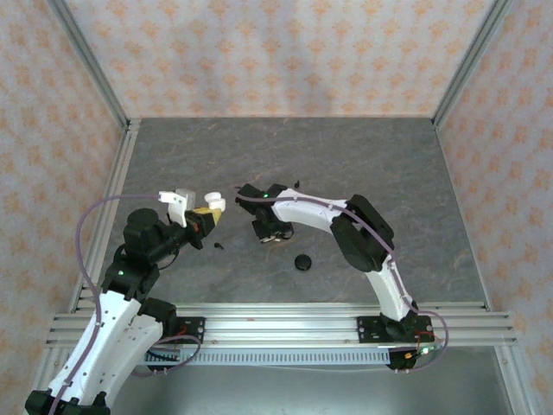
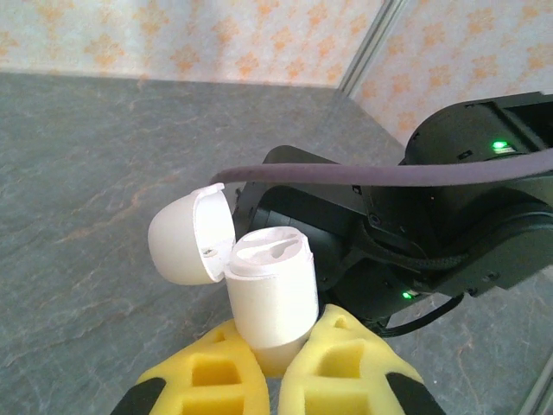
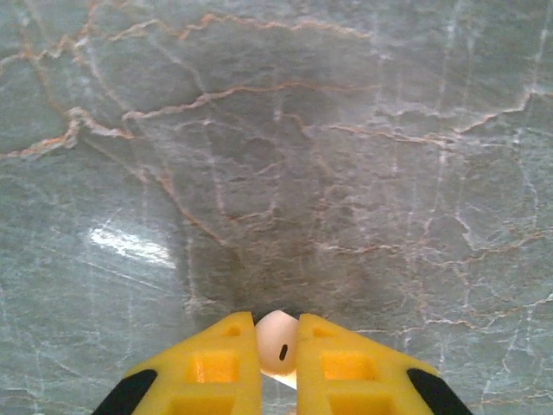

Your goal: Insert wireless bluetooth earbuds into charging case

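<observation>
Right fingers (image 3: 216,370) pinch a white earbud (image 3: 278,344) between their tips, over the counter (image 3: 259,130). The left fingers (image 2: 206,379) squeeze the charging case (image 2: 272,298), its lid open, just above their tips. I think the bud should go in slowly, stem first, lined up straight.

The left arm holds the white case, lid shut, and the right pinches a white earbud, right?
No: the lid is open, as the left wrist view shows. The left gripper does hold the white case, the right gripper a white earbud.
</observation>
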`<act>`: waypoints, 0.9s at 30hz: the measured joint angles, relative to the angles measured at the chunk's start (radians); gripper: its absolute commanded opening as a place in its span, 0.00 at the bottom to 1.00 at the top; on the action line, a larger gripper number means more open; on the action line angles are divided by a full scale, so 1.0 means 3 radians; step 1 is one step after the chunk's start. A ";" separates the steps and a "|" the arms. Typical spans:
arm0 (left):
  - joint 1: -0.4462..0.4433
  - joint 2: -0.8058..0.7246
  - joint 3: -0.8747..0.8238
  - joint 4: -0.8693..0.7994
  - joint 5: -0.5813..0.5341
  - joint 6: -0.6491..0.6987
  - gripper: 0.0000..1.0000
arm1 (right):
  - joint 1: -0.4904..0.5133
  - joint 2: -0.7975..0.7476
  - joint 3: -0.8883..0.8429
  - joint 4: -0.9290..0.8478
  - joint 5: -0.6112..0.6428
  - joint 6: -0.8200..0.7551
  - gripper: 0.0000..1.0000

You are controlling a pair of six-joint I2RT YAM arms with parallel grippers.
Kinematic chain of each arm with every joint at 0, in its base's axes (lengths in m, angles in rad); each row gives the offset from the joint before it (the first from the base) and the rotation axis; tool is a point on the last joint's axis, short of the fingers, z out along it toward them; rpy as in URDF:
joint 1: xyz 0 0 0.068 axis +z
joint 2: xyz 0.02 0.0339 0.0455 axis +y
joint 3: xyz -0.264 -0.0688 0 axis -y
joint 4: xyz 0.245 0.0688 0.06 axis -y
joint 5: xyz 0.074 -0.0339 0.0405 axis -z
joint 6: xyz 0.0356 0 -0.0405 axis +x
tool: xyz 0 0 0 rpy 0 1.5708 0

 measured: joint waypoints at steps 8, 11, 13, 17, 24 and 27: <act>0.0000 -0.0019 -0.0005 0.0094 0.0146 0.0098 0.00 | -0.0257 -0.0481 -0.0533 0.0301 -0.0320 0.0234 0.08; 0.0000 0.0020 -0.0072 0.0328 0.0224 0.0041 0.00 | -0.0275 -0.0765 -0.0623 0.0373 -0.0394 0.0320 0.08; 0.0000 0.0048 -0.0153 0.0524 0.0263 -0.0024 0.00 | -0.0277 -0.0994 -0.0642 0.0425 -0.0436 0.0380 0.07; -0.0041 0.0098 -0.0278 0.0857 0.0263 -0.0090 0.00 | -0.0277 -0.1539 -0.0685 0.0568 -0.0502 0.0481 0.08; -0.0278 0.0205 -0.0290 0.1306 0.0244 -0.0019 0.00 | -0.0277 -0.2462 -0.1001 0.1059 -0.0642 0.0741 0.08; -0.0384 0.0296 -0.0290 0.1455 0.0237 0.0053 0.00 | -0.0277 -0.2688 -0.1073 0.1253 -0.0736 0.0860 0.08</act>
